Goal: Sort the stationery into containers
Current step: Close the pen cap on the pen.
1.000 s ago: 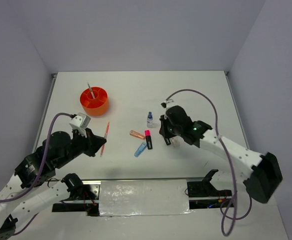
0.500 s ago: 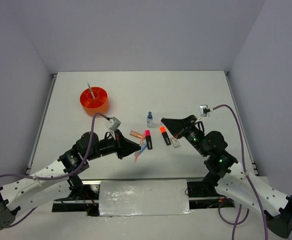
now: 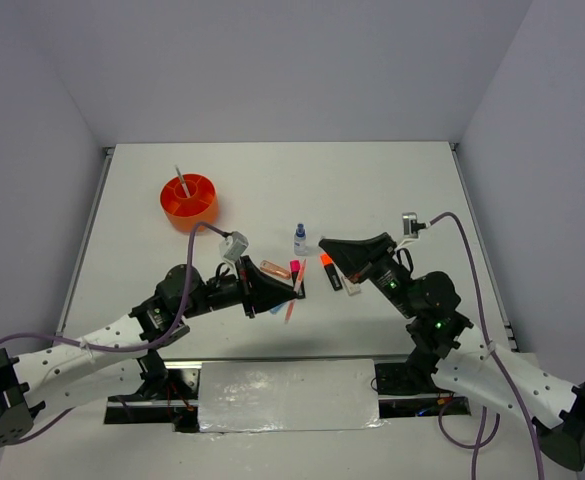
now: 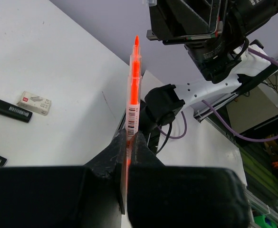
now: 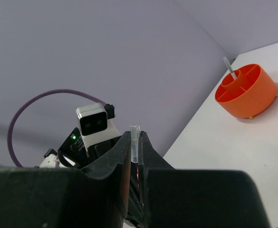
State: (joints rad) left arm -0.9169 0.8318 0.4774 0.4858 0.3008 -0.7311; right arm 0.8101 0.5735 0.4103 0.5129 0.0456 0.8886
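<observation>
My left gripper (image 3: 292,284) is shut on the thin orange pen (image 4: 134,90) and holds it above the table's middle, tip pointing away. My right gripper (image 3: 324,245) faces it from the right, shut on a small clear cap (image 5: 135,135). The round orange cup (image 3: 189,202) stands far left with a grey pencil (image 3: 181,180) in it; it also shows in the right wrist view (image 5: 245,90). On the table lie the blue-capped bottle (image 3: 299,238), a pale orange highlighter (image 3: 271,268), the pink-tipped highlighter (image 3: 296,271), the orange-tipped highlighter (image 3: 328,270) and the white eraser (image 3: 352,284). The blue marker is mostly hidden under my left gripper.
The right arm (image 4: 215,33) fills the upper right of the left wrist view, close beyond the pen tip. The eraser (image 4: 34,103) and a black highlighter (image 4: 8,109) lie below. The table's raised side rails run left (image 3: 90,225) and right.
The right gripper rose, and the left one has carried the pen toward the middle. In the last half second the left gripper moved a little right with it.
</observation>
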